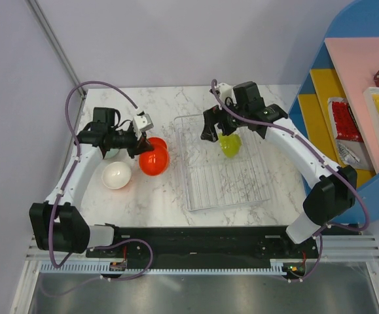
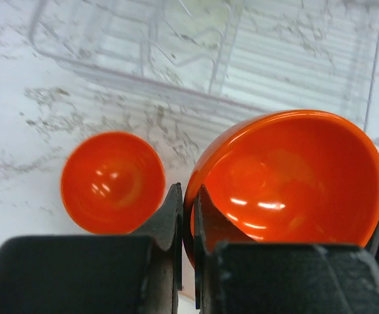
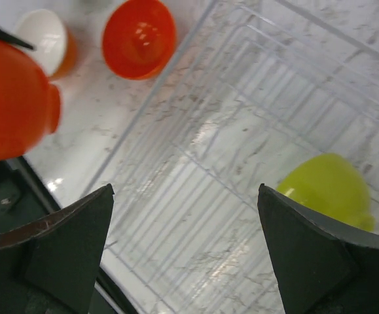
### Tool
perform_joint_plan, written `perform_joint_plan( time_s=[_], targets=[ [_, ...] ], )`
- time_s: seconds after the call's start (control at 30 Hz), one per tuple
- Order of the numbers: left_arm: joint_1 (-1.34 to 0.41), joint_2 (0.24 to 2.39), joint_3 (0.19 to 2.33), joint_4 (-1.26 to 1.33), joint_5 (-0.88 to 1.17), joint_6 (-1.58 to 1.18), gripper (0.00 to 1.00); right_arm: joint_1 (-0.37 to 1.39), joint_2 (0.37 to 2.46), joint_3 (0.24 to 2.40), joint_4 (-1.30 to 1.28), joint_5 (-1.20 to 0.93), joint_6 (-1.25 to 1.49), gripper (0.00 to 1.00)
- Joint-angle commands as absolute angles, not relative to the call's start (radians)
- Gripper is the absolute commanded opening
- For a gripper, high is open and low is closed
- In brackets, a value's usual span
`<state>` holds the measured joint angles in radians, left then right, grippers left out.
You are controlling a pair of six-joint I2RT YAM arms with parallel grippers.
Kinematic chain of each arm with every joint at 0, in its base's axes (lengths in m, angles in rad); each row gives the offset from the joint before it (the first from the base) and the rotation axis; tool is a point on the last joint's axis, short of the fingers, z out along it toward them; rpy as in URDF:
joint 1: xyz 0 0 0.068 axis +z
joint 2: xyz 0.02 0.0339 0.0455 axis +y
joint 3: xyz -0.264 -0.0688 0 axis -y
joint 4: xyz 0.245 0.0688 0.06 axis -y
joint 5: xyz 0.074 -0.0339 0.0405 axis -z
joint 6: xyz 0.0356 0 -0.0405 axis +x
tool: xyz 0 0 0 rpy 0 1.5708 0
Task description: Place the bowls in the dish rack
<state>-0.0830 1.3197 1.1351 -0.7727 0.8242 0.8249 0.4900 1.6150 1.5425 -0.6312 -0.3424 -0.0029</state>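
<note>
My left gripper (image 2: 188, 193) (image 1: 141, 144) is shut on the rim of a red-orange bowl (image 2: 287, 183) (image 1: 154, 163), one finger inside and one outside. The bowl is tilted, just left of the clear dish rack (image 1: 196, 196). A second red-orange bowl (image 2: 110, 182) (image 1: 160, 142) sits on the table beside it. A white bowl (image 1: 117, 175) (image 3: 42, 38) with an orange outside rests nearer the front left. A lime-green bowl (image 1: 229, 144) (image 3: 330, 190) lies in the rack's back part. My right gripper (image 3: 186, 196) (image 1: 218, 134) hangs open over the rack, next to the lime-green bowl and holding nothing.
A blue shelf unit (image 1: 346, 72) with pink and yellow shelves and packets stands right of the rack. The arms' black base rail (image 1: 196, 239) runs along the near table edge. A grey pole (image 1: 55, 39) leans at the back left corner.
</note>
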Motion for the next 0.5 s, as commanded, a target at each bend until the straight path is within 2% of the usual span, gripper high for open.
perform_joint_plan(
  time_s=[0.0, 0.1, 0.23, 0.47],
  targets=[
    [-0.103, 1.327, 1.096, -0.335, 0.921, 0.528, 0.02, 0.446, 1.637, 1.548, -0.555, -0.796, 0.147, 0.98],
    [-0.126, 1.365, 1.074, -0.114, 0.897, 0.388, 0.02, 0.407, 1.652, 1.494, -0.451, -0.972, 0.268, 0.98],
    [-0.184, 1.428, 1.106, -0.022, 0.839, 0.310, 0.02, 0.382, 1.664, 1.408, -0.276, -1.038, 0.419, 0.98],
    [-0.287, 1.411, 1.058, 0.087, 0.703, 0.258, 0.02, 0.382, 1.735, 1.330, -0.054, -1.088, 0.594, 0.98]
  ],
)
